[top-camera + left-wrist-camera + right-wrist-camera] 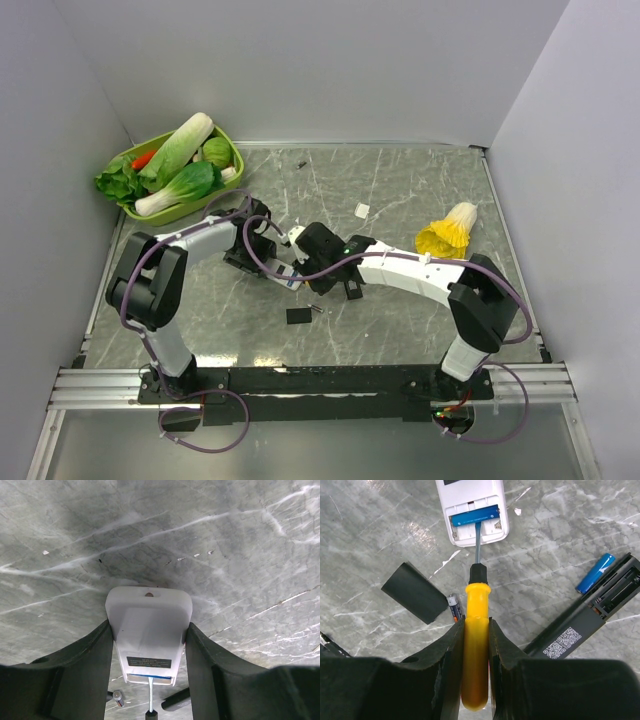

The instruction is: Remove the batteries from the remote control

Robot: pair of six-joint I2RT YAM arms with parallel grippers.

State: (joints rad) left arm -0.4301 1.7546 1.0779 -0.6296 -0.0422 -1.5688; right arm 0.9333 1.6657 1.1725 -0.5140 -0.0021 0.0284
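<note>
Counter (pixel 420 180), near centre: black cover plate (pixel 414 592), lying flat, with a small battery (pixel 454 606) just beside it.
Right jaws: clamped on yellow-handled screwdriver (pixel 477 600), its tip in the open bay of the white remote (pixel 470 495), at the blue battery (pixel 475 516) seated there.
Second blue battery (pixel 595 573): loose on counter beside black remote (pixel 590 615), bay open.
Left jaws: clamped on white remote's sides.
Far left: green basket (pixel 237 160) of vegetables.

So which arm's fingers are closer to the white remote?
Left. The left fingers grip the white remote by its sides; right fingers sit back, holding a yellow screwdriver, tip at its blue battery.
</note>
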